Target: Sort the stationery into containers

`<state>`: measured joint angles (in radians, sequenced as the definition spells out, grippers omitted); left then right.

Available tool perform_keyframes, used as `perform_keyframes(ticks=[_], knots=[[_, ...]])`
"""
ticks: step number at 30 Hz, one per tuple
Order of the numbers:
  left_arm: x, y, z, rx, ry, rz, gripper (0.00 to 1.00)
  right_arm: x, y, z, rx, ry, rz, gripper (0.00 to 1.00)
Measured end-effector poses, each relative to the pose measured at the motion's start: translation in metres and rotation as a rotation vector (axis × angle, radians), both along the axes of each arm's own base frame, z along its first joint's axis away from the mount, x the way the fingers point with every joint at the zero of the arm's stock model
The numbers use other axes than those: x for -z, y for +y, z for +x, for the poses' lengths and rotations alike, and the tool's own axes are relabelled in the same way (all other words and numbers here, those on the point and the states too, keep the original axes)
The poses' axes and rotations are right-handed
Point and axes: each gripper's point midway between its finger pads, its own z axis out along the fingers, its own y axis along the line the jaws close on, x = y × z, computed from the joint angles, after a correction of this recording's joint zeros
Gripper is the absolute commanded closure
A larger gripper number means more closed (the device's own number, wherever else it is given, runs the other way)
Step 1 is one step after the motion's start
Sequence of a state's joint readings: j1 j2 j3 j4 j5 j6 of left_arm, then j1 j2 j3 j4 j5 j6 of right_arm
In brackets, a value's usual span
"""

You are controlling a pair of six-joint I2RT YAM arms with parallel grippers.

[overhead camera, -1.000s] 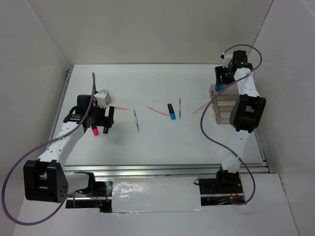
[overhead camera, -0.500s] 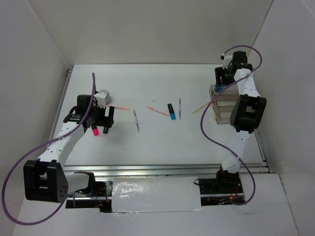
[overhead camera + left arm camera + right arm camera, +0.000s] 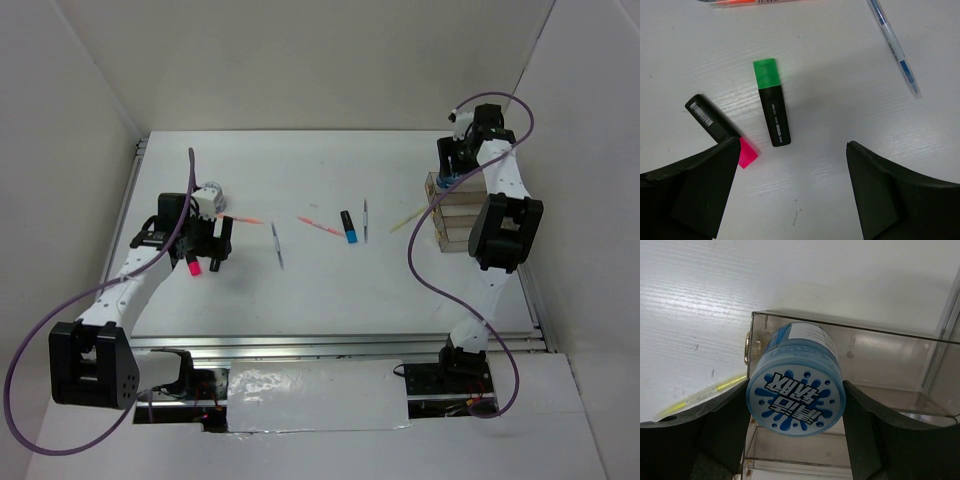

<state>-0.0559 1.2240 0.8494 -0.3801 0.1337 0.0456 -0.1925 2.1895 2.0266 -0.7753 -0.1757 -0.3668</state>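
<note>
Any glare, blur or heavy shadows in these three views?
Top external: soft even light, glare only on the shiny strip near the bottom edge. Left wrist: green highlighter sharp, faint shadow; fingers nearly black, little detail. Right wrist: blue jar sharp; clear tray walls show mild reflections.

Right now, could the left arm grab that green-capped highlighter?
Probably yes. The left gripper hangs open right above the green-capped highlighter, which lies flat with nothing over it. The pink-capped highlighter beside it sits near one finger and might get nudged.

White table [image 3: 330, 290], plain white enclosure walls [image 3: 300, 60], even light
</note>
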Motion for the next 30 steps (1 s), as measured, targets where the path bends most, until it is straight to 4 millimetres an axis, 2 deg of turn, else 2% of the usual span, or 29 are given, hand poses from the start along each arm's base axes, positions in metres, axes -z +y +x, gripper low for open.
perform_keyframes(ticks=[11, 16, 23, 24, 28, 30], knots=[[0.005, 0.0, 0.001, -0.001, 0.012, 0.0, 0.01, -0.001, -0.002, -0.003, -0.009, 0.009, -0.012, 0.64], [0.005, 0.0, 0.001, -0.001, 0.012, 0.0, 0.01, 0.0, -0.003, -0.001, -0.01, 0.01, -0.017, 0.56], [0.005, -0.001, 0.001, 0.005, 0.013, -0.005, 0.01, 0.015, -0.005, 0.002, -0.005, 0.037, -0.017, 0.5], [0.005, -0.001, 0.001, 0.005, 0.013, -0.006, 0.01, 0.017, -0.005, 0.003, -0.005, 0.04, -0.016, 0.48], [0.006, -0.002, 0.001, 0.006, 0.017, -0.007, 0.01, 0.026, -0.006, 0.007, -0.005, 0.051, -0.015, 0.27], [0.008, -0.001, 0.001, 0.005, 0.023, -0.008, 0.01, 0.031, -0.006, 0.007, -0.002, 0.06, -0.011, 0.21]])
